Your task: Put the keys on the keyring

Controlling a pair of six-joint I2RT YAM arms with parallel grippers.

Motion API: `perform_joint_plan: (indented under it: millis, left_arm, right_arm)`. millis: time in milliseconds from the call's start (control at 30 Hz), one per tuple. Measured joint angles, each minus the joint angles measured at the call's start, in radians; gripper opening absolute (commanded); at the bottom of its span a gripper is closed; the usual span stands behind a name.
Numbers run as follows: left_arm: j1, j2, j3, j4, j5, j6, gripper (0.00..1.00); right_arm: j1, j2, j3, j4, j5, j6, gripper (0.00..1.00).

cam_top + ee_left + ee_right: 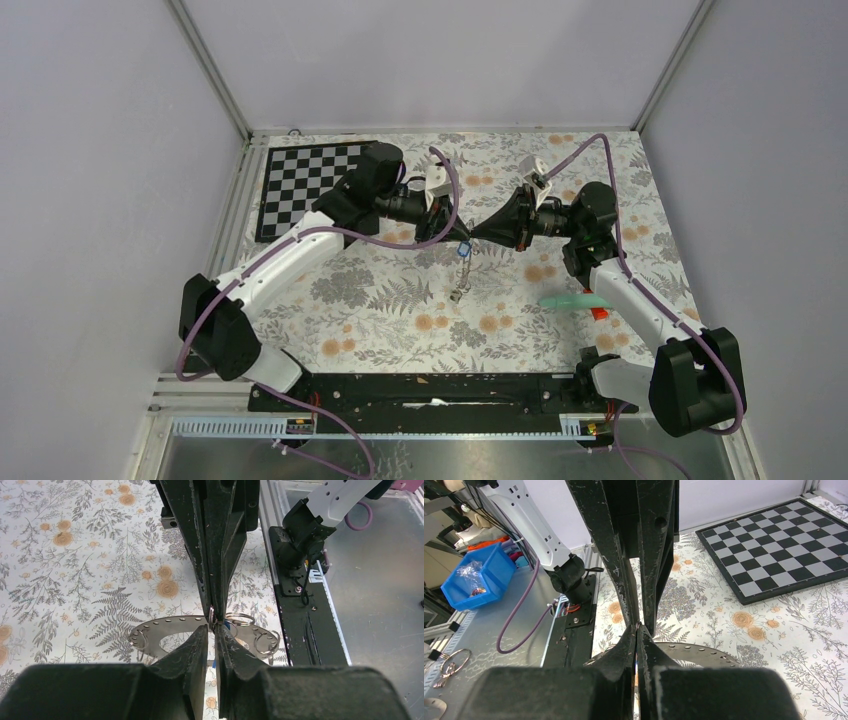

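Observation:
My two grippers meet tip to tip above the middle of the floral table. The keyring, a flat dark-grey hoop with holes along its band, hangs below them, edge-on from above. My left gripper is closing on a small split ring at the hoop's rim. My right gripper is shut on a thin wire ring at the same spot. The blue key tag hangs just under the tips and shows beside my left fingers. More small rings sit on the hoop. I cannot make out the black-tagged key.
A black-and-white chequered board lies at the back left. A teal stick with a red piece lies on the right by my right arm. The black base rail runs along the near edge. A blue bin stands off the table.

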Motion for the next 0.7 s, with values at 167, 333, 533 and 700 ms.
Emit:
perform_joint_plan:
  millis: [167, 333, 533, 700]
  left_arm:
    - [0.000, 0.003, 0.000, 0.013, 0.006, -0.023, 0.11]
    - [0.000, 0.013, 0.000, 0.024, 0.013, -0.046, 0.03]
    - [0.001, 0.018, 0.000, 0.024, 0.016, -0.061, 0.00]
    - [-0.005, 0.018, 0.009, -0.021, -0.028, -0.013, 0.00]
  right_arm:
    - [-0.001, 0.000, 0.000, -0.004, 0.001, -0.009, 0.00]
    - [-0.005, 0.000, 0.000, -0.017, 0.002, -0.024, 0.00]
    - [-0.005, 0.000, 0.000, -0.031, 0.004, -0.035, 0.03]
    - [-0.006, -0.008, 0.000, -0.079, 0.011, -0.067, 0.41]
